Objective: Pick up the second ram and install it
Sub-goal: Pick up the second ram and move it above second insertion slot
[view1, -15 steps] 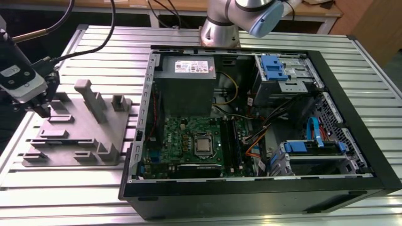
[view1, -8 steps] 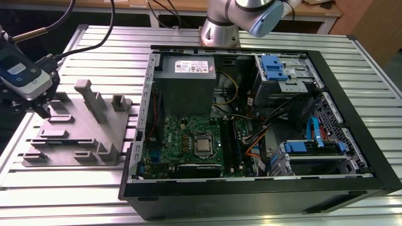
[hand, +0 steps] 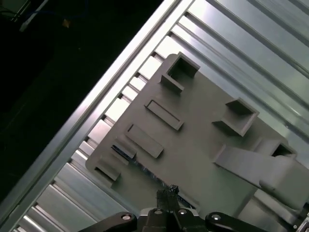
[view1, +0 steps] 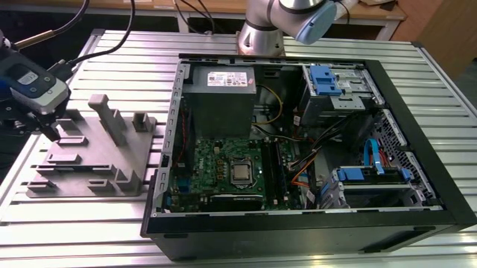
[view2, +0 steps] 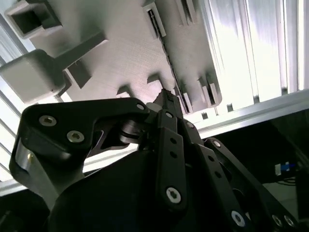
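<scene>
The hand point(view1: 52, 135) sits at the exterior view's left edge, about mid-height, pointing down onto a grey fixture plate point(view1: 82, 167) that lies on the slatted metal tabletop point(view1: 75, 234). In both wrist views its fingers are pressed almost together, tips point(hand: 169, 191) down at the plate's edge. There the second ram point(hand: 145, 169) stands on its long edge in a narrow slot as a thin dark strip. The strip also shows in the second wrist view point(view2: 171, 67), running straight into the fingertips point(view2: 166, 96). The hand seems to be pinching the stick's end, though the contact itself is hard to make out from these angles. A tall light-grey fin point(view1: 108, 117) rises from the plate just beside the hand, towards the exterior view's right. Further right lies the open computer case point(view1: 298, 234), well apart from the hand. Inside it the green motherboard point(view1: 223, 167) sits lower centre, with long black memory slots point(view1: 272, 173) along its right side. The grey power supply point(view1: 221, 100) sits above the board. The arm's base point(view1: 261, 28) stands behind the case at the frame's top centre.
</scene>
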